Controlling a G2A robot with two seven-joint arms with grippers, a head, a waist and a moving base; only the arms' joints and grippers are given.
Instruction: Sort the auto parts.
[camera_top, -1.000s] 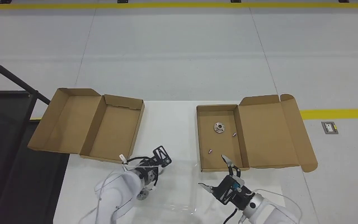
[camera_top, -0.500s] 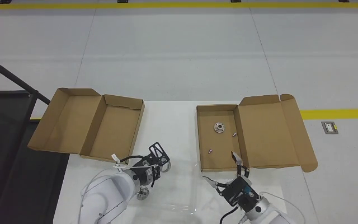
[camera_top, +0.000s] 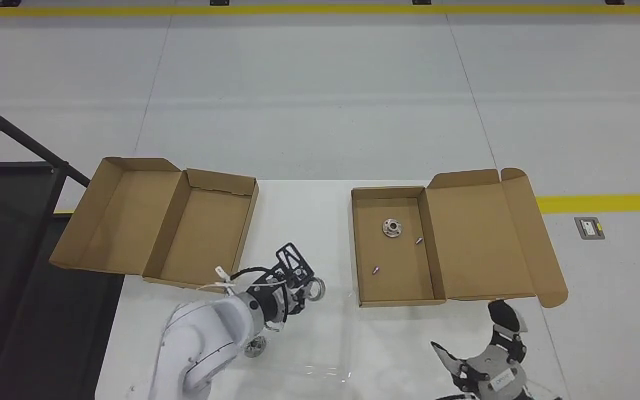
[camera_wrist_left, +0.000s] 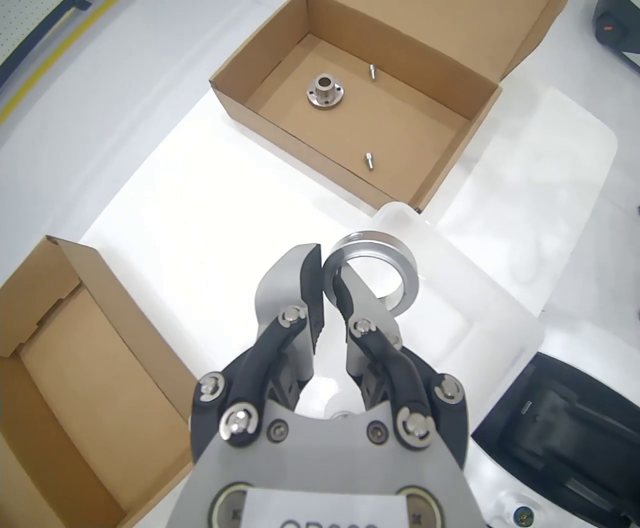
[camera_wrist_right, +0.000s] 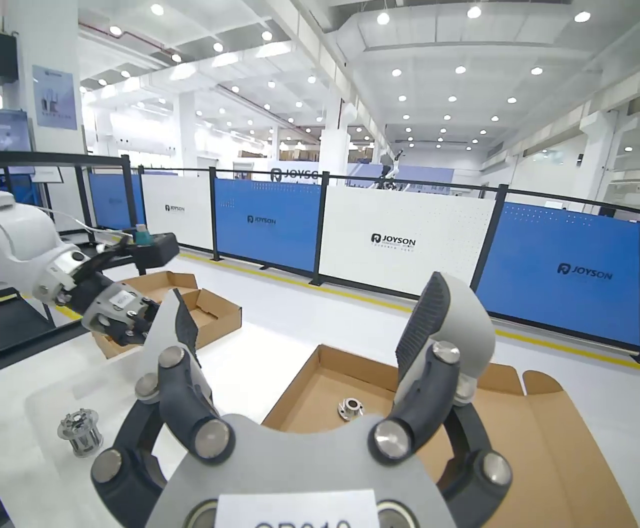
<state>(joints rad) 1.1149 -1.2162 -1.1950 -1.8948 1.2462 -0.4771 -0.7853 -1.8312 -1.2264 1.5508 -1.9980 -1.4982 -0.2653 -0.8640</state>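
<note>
My left gripper (camera_wrist_left: 327, 265) is shut on the rim of a silver ring (camera_wrist_left: 370, 270) and holds it above a clear plastic tray (camera_wrist_left: 480, 320). From above, the ring (camera_top: 315, 290) hangs over the table between the two cardboard boxes. The right box (camera_top: 400, 275) holds a metal flange (camera_top: 391, 228) and two small bolts (camera_top: 418, 240) (camera_top: 376, 267). The left box (camera_top: 205, 240) has a bare floor. My right gripper (camera_wrist_right: 305, 320) stands open with nothing in it, near the table's front right edge (camera_top: 478, 340). A cage-like metal part (camera_wrist_right: 80, 432) stands on the tray.
Both boxes have their lids folded open outward, the right one's lid (camera_top: 485, 240) lying flat. The cage-like part (camera_top: 258, 347) sits close under the left arm. A black frame (camera_top: 30, 150) stands off the table's left side.
My right gripper has drawn back from the right box's front edge to the table's front right. The left gripper has swung right, and the ring now shows in its grip.
</note>
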